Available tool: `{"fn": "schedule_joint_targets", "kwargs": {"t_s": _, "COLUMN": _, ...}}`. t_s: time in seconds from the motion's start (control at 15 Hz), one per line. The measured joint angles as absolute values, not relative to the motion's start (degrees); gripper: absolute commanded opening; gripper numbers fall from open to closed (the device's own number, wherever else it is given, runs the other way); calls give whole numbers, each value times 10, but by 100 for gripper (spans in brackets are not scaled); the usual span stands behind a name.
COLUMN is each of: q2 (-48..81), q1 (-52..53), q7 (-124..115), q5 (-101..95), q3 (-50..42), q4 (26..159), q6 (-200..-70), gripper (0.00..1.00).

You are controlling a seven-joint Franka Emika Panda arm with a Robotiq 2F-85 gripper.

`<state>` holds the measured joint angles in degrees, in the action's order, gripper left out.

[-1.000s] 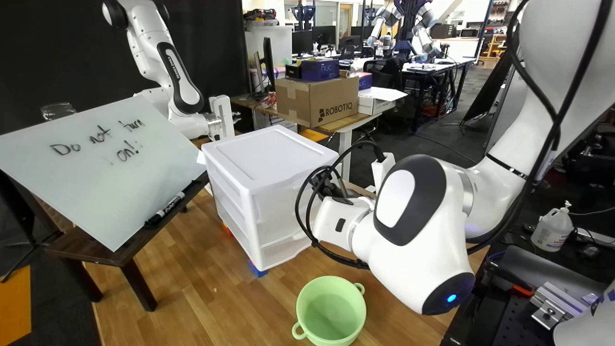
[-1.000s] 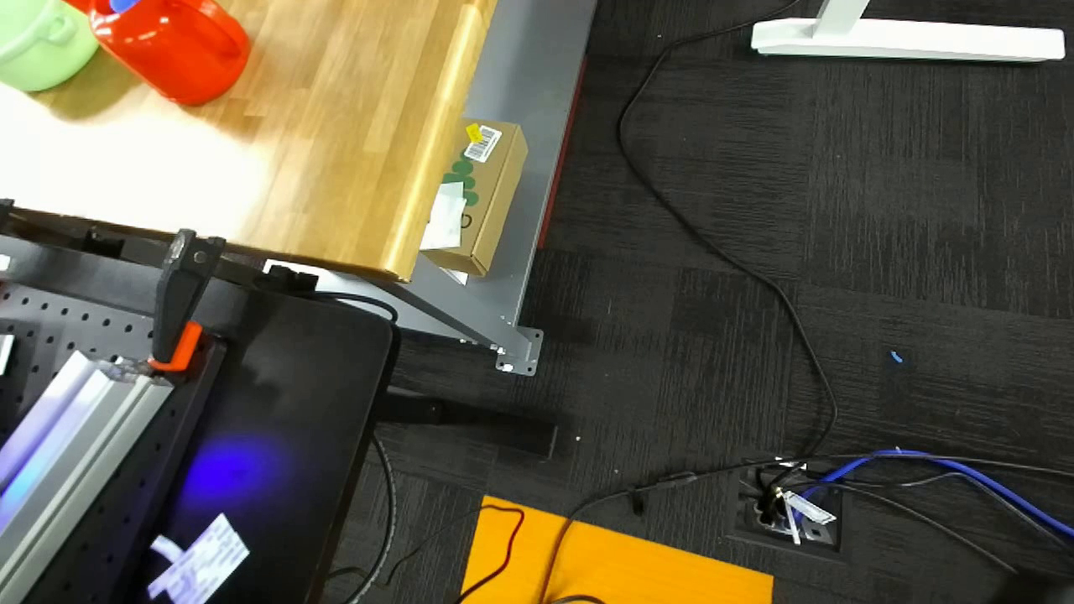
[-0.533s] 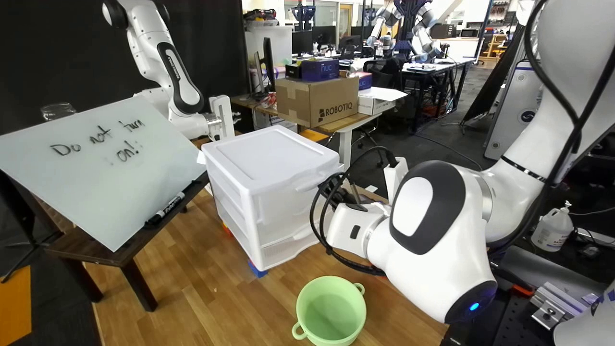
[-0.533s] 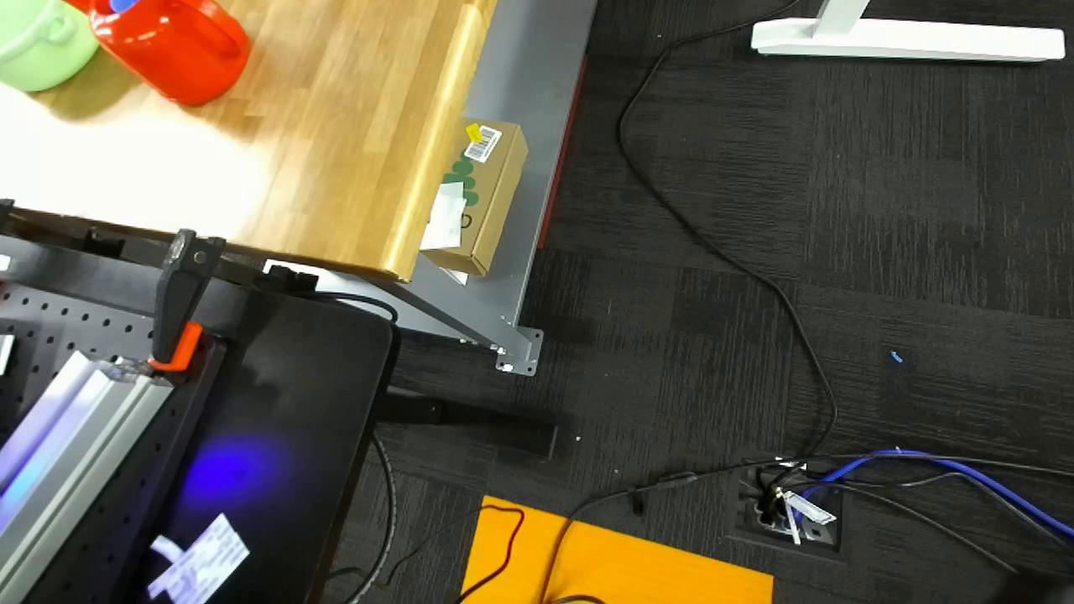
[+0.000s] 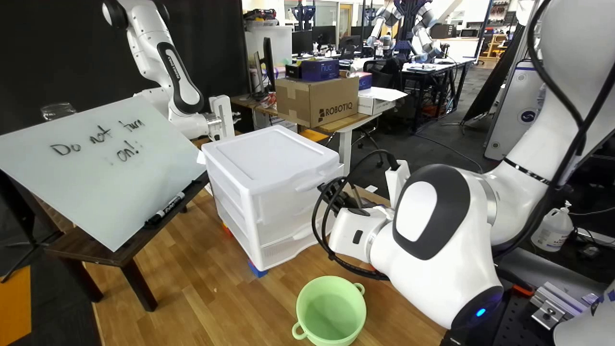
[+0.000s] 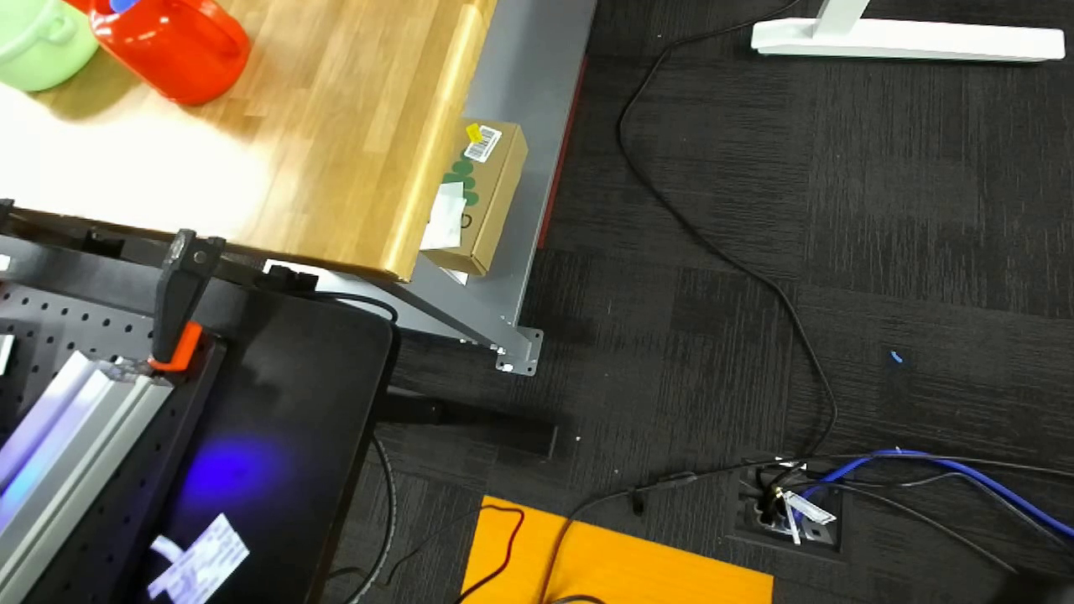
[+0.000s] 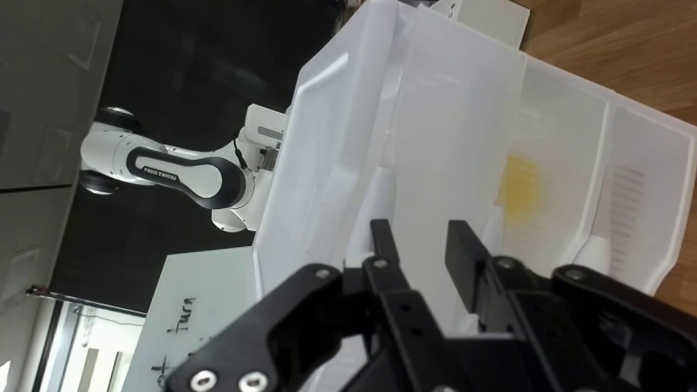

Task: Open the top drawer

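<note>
The white plastic drawer unit (image 5: 269, 154) stands on the wooden table with its drawer fronts facing my arm. Its top drawer (image 7: 457, 103) is the wide translucent front just below the unit's lid, with a white lip handle (image 7: 378, 196). This front seems to stand slightly out from under the lid. My gripper (image 7: 418, 223) is in front of it, jaws parted, only the drawer front visible behind the gap. One fingertip overlaps the lip handle in the wrist view; contact cannot be told. In an exterior view, cables and the wrist partly cover the gripper (image 5: 328, 190).
A green pot (image 5: 331, 307) sits on the table in front of the unit, near my forearm. A red watering can (image 6: 176, 50) stands beside it. A whiteboard (image 5: 105, 168) on a small dark stool and a second arm (image 5: 178, 91) are beyond the unit.
My arm has drawn back from the unit, to the right and slightly down in an exterior view, uncovering more of the drawer fronts. The last half second shows little motion.
</note>
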<state>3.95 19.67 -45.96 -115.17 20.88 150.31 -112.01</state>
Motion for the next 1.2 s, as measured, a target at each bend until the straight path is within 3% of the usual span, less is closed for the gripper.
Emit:
{"fn": "schedule_joint_targets", "kwargs": {"t_s": 0.27, "q2": 38, "q1": 201, "q7": -460, "q5": -1151, "q3": 214, "q4": 1503, "q6": -1119, "gripper": 92}}
{"fn": "schedule_joint_targets", "kwargs": {"t_s": 0.4, "q2": 34, "q1": 204, "q7": -460, "q5": -1151, "q3": 218, "q4": 1503, "q6": -1119, "gripper": 100}}
{"fn": "schedule_joint_targets", "kwargs": {"t_s": 1.2, "q2": 29, "q1": 207, "q7": -460, "q5": -1151, "q3": 220, "q4": 1503, "q6": -1119, "gripper": 100}}
